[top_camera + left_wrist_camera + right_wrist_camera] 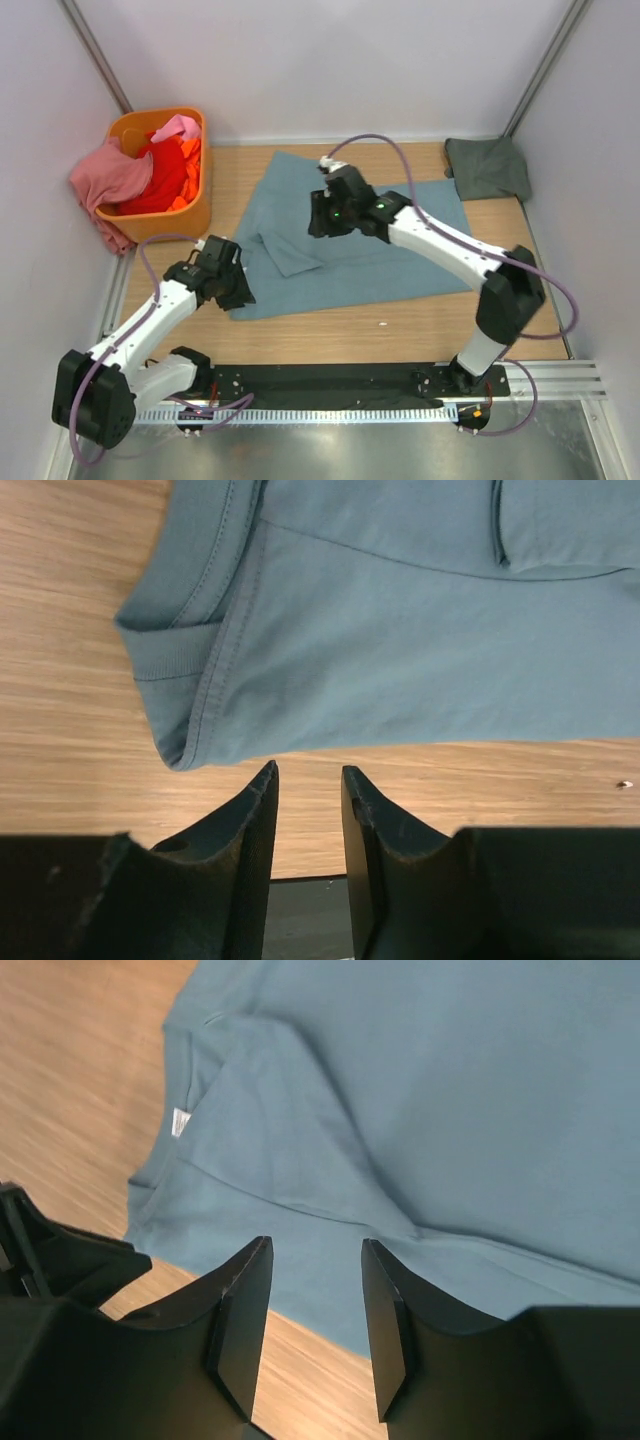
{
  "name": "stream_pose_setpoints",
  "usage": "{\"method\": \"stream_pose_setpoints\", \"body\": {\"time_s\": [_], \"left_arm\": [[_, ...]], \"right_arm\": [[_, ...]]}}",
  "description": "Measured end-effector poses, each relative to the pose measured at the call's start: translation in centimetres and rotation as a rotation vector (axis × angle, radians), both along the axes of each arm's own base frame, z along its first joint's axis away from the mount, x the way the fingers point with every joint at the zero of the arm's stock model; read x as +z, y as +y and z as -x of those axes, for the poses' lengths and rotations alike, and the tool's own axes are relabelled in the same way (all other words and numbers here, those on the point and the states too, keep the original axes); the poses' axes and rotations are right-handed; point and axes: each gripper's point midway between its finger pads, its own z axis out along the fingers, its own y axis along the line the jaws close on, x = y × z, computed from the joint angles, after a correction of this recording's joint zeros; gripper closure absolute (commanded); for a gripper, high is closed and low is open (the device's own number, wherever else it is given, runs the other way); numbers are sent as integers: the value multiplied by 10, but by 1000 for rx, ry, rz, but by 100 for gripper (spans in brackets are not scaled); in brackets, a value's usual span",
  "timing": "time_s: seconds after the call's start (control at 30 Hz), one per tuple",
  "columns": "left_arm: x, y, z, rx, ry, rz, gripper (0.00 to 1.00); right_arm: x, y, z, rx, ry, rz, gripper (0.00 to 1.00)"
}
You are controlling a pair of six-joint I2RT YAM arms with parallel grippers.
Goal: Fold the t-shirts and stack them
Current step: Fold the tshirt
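Note:
A large dusty blue-teal t-shirt (360,245) lies spread on the wooden table, with a flap folded over near its left side. My left gripper (230,283) is at the shirt's near-left corner, narrowly open and empty; the left wrist view shows its tips (308,780) just short of the shirt's hem (400,630). My right gripper (322,220) hovers over the shirt's left-middle, open and empty (315,1255) above the cloth (430,1110). A dark grey-green shirt (488,168) lies folded at the back right. Pink (110,180), red (160,175) and orange (191,160) shirts fill the basket.
The orange plastic basket (170,222) stands at the back left, with the pink shirt hanging over its left rim. White walls enclose the table on three sides. A black rail (330,380) with the arm bases runs along the near edge.

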Motion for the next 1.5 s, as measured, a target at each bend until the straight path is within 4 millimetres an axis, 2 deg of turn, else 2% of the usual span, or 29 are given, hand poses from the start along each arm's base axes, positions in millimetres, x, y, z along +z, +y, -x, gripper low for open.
{"method": "stream_pose_setpoints", "body": {"time_s": [0.17,0.23,0.33,0.47,0.6,0.77,1.1,1.33,1.5], "left_arm": [[-10,-3,-4,28,-3,9,70],[-15,-2,-3,45,0,2,71],[-25,3,3,74,18,-21,71],[-34,9,8,107,31,-54,74],[-42,15,13,139,44,-83,75],[-53,21,22,167,68,-110,75],[-53,22,21,189,61,-113,76],[-52,24,20,195,48,-113,78],[-52,25,20,199,46,-117,80]], "right_arm": [[-36,60,15,169,31,118,53],[-52,73,19,210,43,167,53],[-75,83,26,254,68,224,53],[-106,84,33,288,112,293,53],[-122,84,37,309,138,335,53],[-125,93,39,335,127,354,53],[-139,112,52,378,112,388,53],[-155,108,47,364,104,451,54],[-158,102,43,350,92,483,54]]}}
